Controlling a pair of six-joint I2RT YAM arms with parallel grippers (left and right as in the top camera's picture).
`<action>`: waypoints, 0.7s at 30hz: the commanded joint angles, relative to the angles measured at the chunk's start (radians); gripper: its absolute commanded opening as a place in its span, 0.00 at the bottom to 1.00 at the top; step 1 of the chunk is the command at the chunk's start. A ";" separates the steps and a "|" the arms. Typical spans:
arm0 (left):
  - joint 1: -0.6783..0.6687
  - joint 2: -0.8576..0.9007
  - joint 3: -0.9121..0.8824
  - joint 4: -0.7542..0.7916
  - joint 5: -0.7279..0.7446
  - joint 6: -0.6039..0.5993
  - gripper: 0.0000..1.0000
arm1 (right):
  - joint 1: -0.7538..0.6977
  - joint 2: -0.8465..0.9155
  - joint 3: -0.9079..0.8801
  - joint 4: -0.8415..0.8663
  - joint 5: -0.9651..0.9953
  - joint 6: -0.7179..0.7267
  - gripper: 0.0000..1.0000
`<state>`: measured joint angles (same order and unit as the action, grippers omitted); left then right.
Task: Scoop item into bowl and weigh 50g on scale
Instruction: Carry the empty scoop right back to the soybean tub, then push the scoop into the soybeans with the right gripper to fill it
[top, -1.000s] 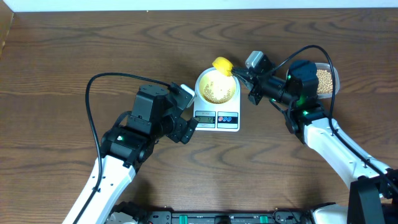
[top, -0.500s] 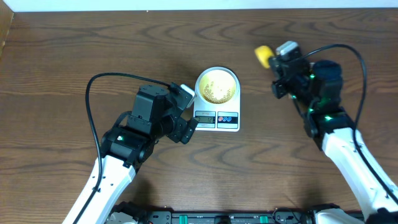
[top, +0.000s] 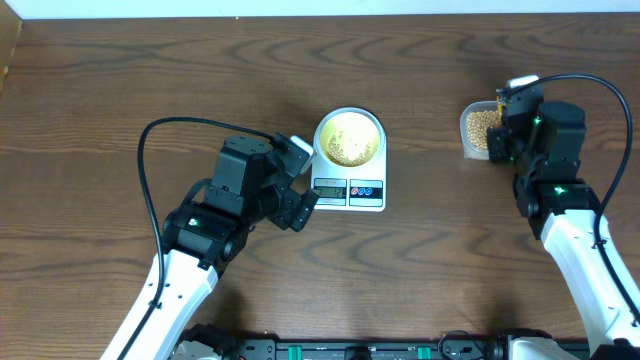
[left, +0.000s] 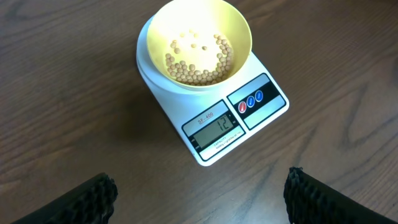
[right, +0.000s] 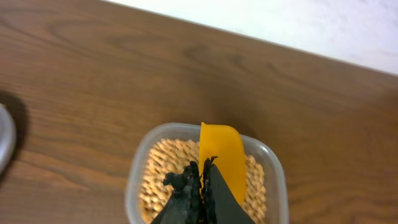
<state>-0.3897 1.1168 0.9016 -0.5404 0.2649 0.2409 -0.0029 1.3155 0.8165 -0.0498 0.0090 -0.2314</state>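
Here, left hand (left: 200, 198) wide apart; right hand (right: 203, 175) clamped on smooth yellow scoop (right: 222, 157).

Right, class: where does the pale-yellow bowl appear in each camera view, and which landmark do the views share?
Overhead: bowl at centre, on the scale's upper end.
Left wrist: upper middle, on the scale, beans inside.
Right wrist: not in it; that view shows the clear container.
Shared landmark: the scale's grey display, just below the bowl in overhead and left wrist.

White arm links (top: 178, 288), black joints (top: 240, 175), black cables (top: 141, 165), green lights (top: 560, 190)
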 joint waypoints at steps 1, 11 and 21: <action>0.004 0.002 -0.016 0.003 0.015 0.013 0.88 | -0.020 -0.006 0.010 -0.041 0.047 -0.014 0.01; 0.004 0.002 -0.016 0.003 0.015 0.013 0.88 | -0.047 0.018 -0.001 -0.059 0.090 -0.016 0.01; 0.004 0.002 -0.016 0.003 0.015 0.013 0.88 | -0.050 0.140 -0.001 -0.006 0.089 -0.013 0.01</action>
<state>-0.3897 1.1168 0.9016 -0.5404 0.2649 0.2409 -0.0441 1.4235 0.8165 -0.0738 0.0864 -0.2390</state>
